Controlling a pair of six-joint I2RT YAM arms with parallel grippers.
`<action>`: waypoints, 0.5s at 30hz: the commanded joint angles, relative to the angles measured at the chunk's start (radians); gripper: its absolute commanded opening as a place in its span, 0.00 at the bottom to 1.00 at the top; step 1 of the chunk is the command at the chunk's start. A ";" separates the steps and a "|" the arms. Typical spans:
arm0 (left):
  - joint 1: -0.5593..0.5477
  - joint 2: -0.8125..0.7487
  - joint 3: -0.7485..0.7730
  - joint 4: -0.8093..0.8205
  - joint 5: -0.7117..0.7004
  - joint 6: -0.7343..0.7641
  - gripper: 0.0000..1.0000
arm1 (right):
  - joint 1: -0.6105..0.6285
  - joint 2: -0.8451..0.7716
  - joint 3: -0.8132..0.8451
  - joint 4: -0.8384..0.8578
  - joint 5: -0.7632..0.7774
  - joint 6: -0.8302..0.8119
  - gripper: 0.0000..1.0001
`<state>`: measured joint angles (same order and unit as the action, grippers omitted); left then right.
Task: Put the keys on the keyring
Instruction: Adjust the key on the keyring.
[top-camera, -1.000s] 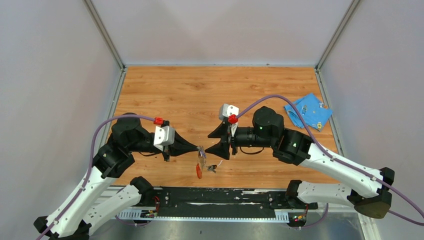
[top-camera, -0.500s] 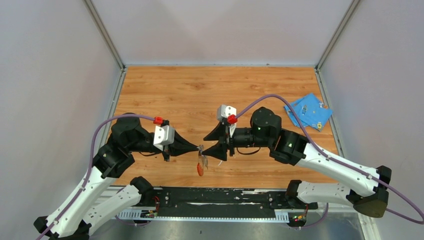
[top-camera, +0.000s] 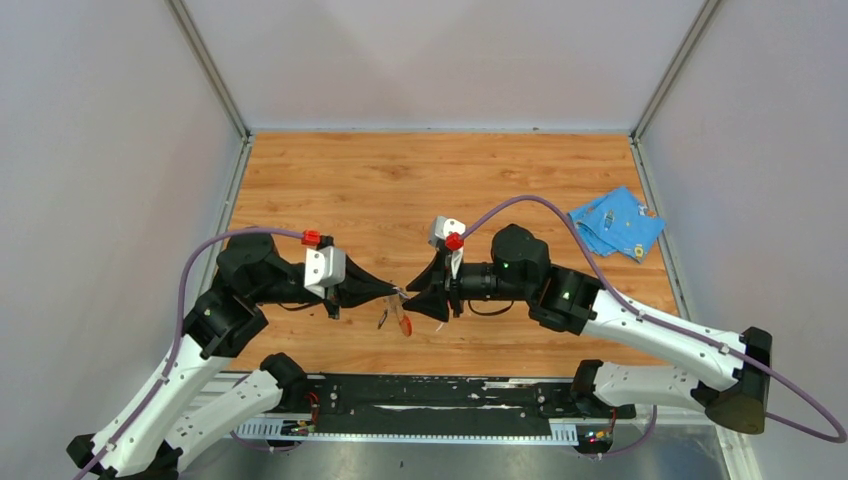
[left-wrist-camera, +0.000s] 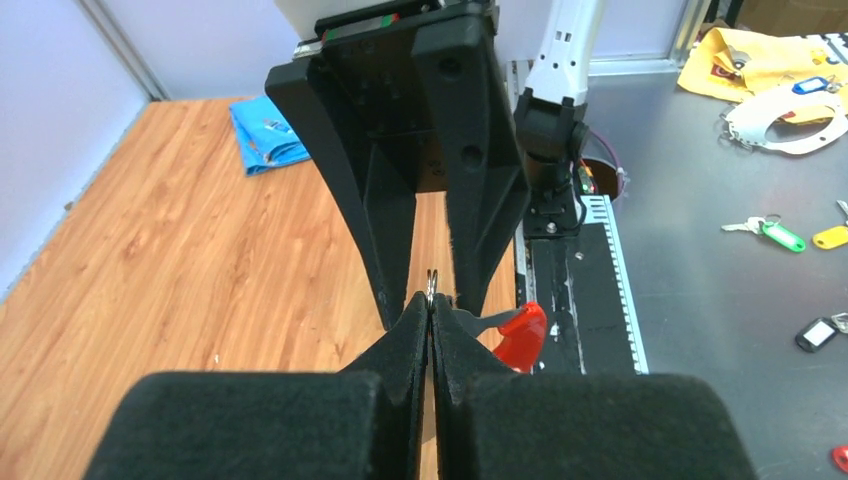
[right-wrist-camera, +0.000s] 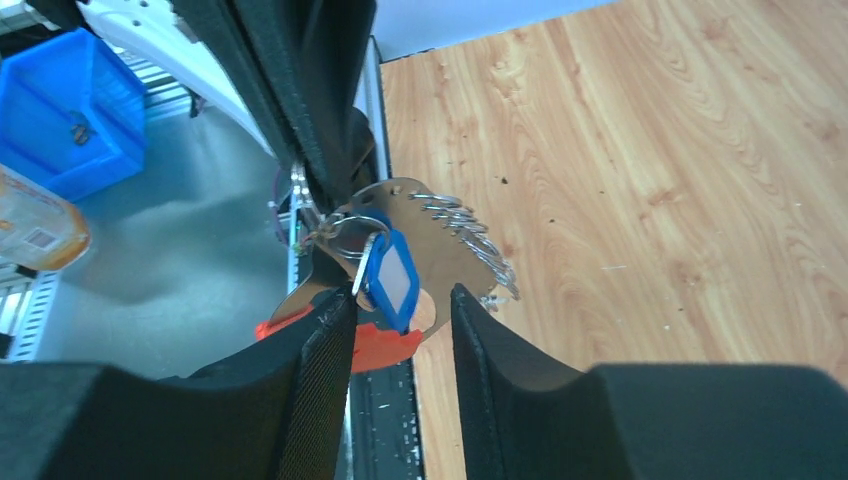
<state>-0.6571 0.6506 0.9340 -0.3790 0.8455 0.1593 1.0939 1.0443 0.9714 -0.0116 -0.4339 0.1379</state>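
Observation:
My left gripper (left-wrist-camera: 432, 300) is shut on the small metal ring (left-wrist-camera: 431, 281) of the keyring, held above the table's near edge. The keyring's red part (left-wrist-camera: 522, 335) hangs to the right of the fingers, and its silvery part (right-wrist-camera: 445, 255) shows in the right wrist view. A blue plastic key tag hangs from the ring (right-wrist-camera: 350, 225). My right gripper (right-wrist-camera: 400, 298) faces the left one, open, with its jaws on either side of the blue tag. From above, the left gripper (top-camera: 395, 292) and right gripper (top-camera: 412, 292) meet tip to tip over the red fob (top-camera: 403, 325).
A blue cloth (top-camera: 615, 222) with small items on it lies at the table's right edge. The black rail (top-camera: 430, 395) runs along the near edge below the grippers. Off the table, a blue bin (right-wrist-camera: 70, 110) and loose tagged keys (left-wrist-camera: 775, 232) sit on the metal bench.
The right arm has moved left until its fingers meet the left gripper's tips, and its jaws have narrowed. The hanging fob has swung a little. The left gripper stayed shut on the ring.

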 joint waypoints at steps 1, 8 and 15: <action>-0.003 -0.011 0.000 0.051 -0.009 -0.022 0.00 | 0.015 0.029 0.033 0.048 0.078 -0.008 0.39; -0.003 -0.017 -0.006 0.024 -0.021 0.008 0.00 | 0.023 0.012 0.043 0.072 0.053 -0.029 0.05; -0.003 -0.015 -0.024 -0.008 -0.040 0.058 0.00 | 0.035 -0.033 0.044 0.065 0.036 -0.030 0.00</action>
<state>-0.6571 0.6388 0.9337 -0.3698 0.8211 0.1844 1.1072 1.0439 0.9794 0.0216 -0.3843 0.1162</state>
